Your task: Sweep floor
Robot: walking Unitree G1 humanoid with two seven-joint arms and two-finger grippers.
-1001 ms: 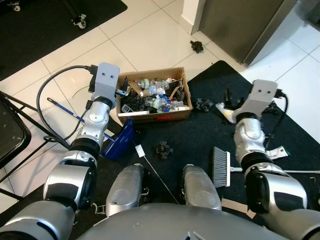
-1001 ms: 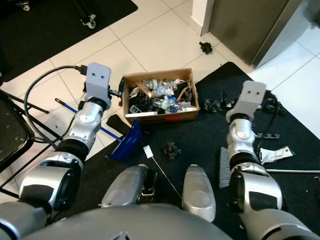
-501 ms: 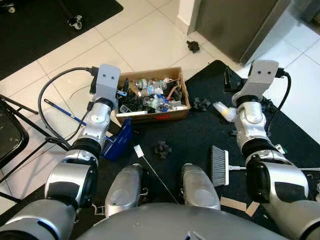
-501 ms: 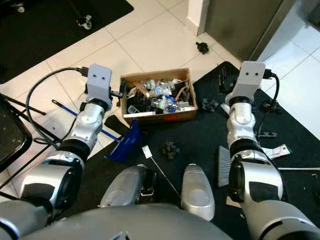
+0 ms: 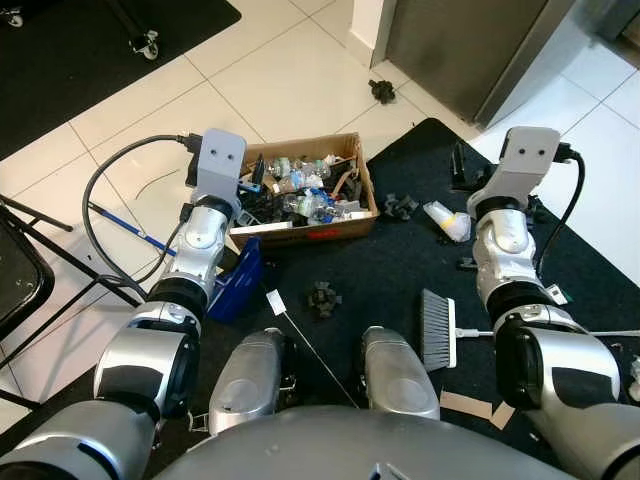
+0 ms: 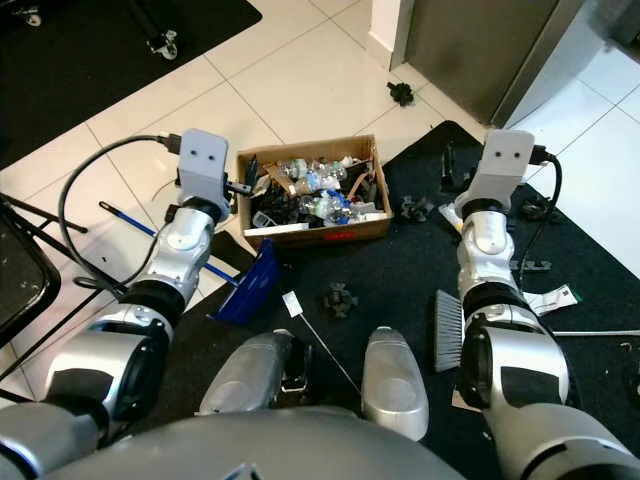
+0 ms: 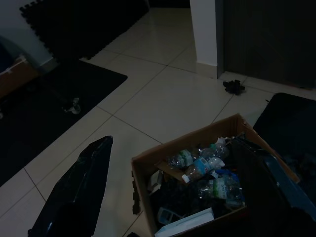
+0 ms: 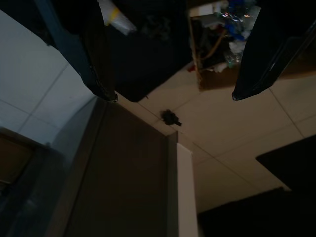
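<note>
White tiled floor point(image 5: 290, 80) fills the upper left, a black mat point(image 5: 400, 260) the centre and right. A cardboard box point(image 5: 300, 232) of rubbish sits at upper centre where tile meets mat. On the mat: a brush point(image 5: 438, 330) at lower right, a blue dustpan point(image 5: 238, 285) left of centre, a dark scrap point(image 5: 322, 298) between them
</note>
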